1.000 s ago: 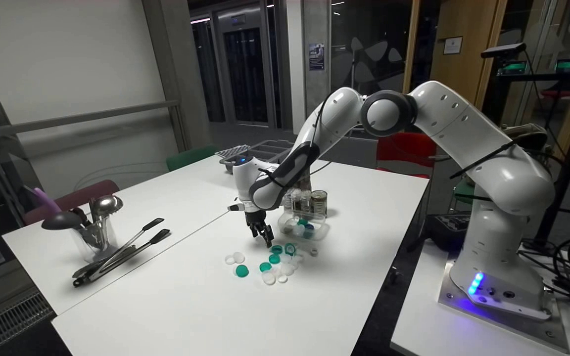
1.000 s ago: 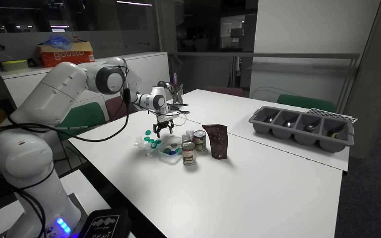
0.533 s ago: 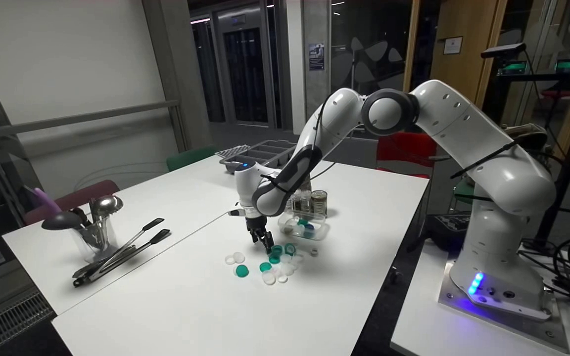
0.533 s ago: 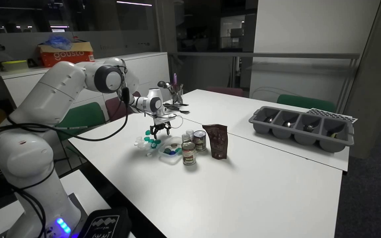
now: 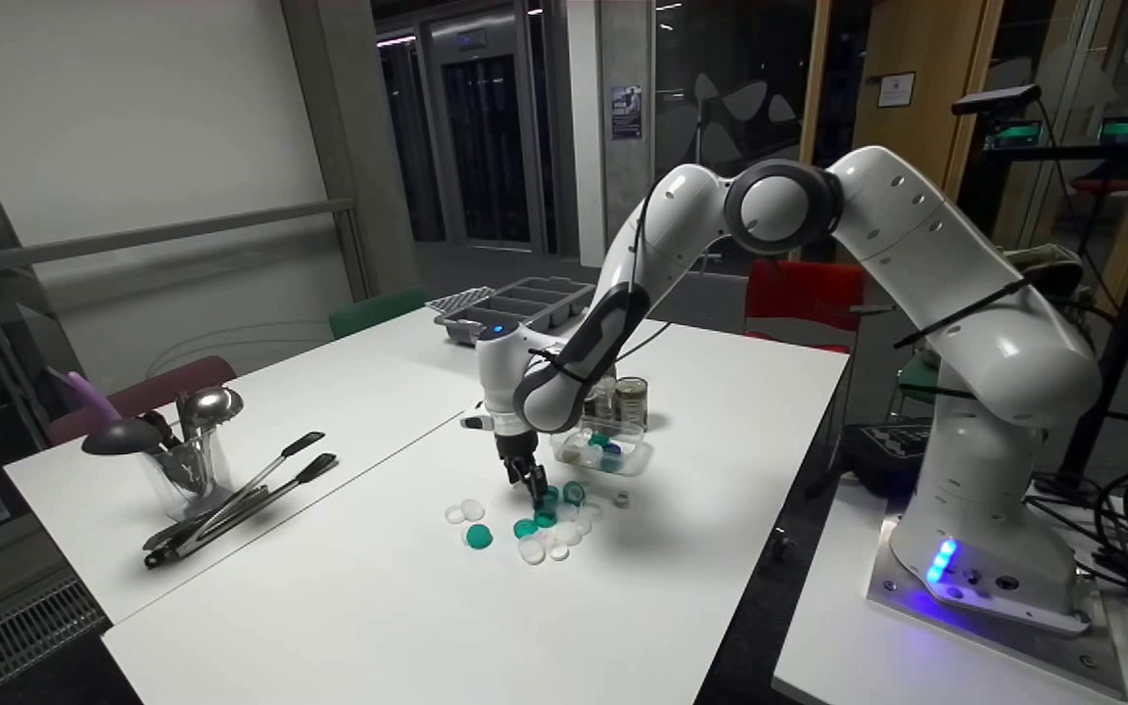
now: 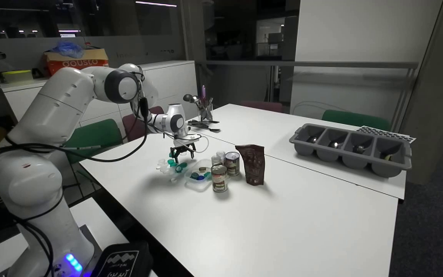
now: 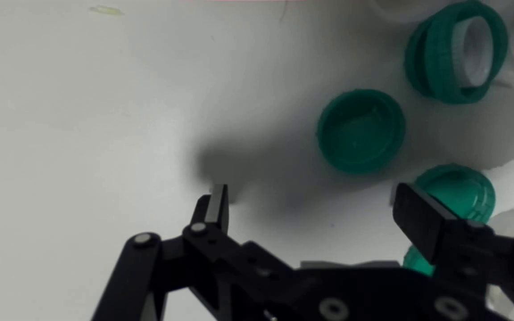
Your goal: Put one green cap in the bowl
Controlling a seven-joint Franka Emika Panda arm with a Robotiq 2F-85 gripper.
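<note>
Several green caps lie among white ones on the table, such as a domed cap (image 5: 478, 536) apart on the left in an exterior view. In the wrist view an upturned green cap (image 7: 361, 131) lies just beyond the fingertips. Green caps with a white one inside (image 7: 455, 53) lie farther right. Another green cap (image 7: 464, 191) is partly hidden behind the right finger. My gripper (image 7: 310, 191) is open and empty, low above the table. In both exterior views it is at the edge of the caps (image 6: 184, 159). The bowl, a clear plastic tub (image 5: 634, 458), holds several caps and stands beside the pile (image 6: 198, 186).
White caps (image 5: 532, 550) lie around the green ones. Cans (image 6: 219, 179) and a brown pouch (image 6: 253, 165) stand close to the tub. A grey cutlery tray (image 6: 394, 165) is farther away. Tongs (image 5: 251, 504) and a glass of utensils (image 5: 194, 480) are at the table's other side.
My gripper has moved sideways toward the green caps, slightly down in one exterior picture and slightly left in another. It stays open. The caps and tub look unmoved.
</note>
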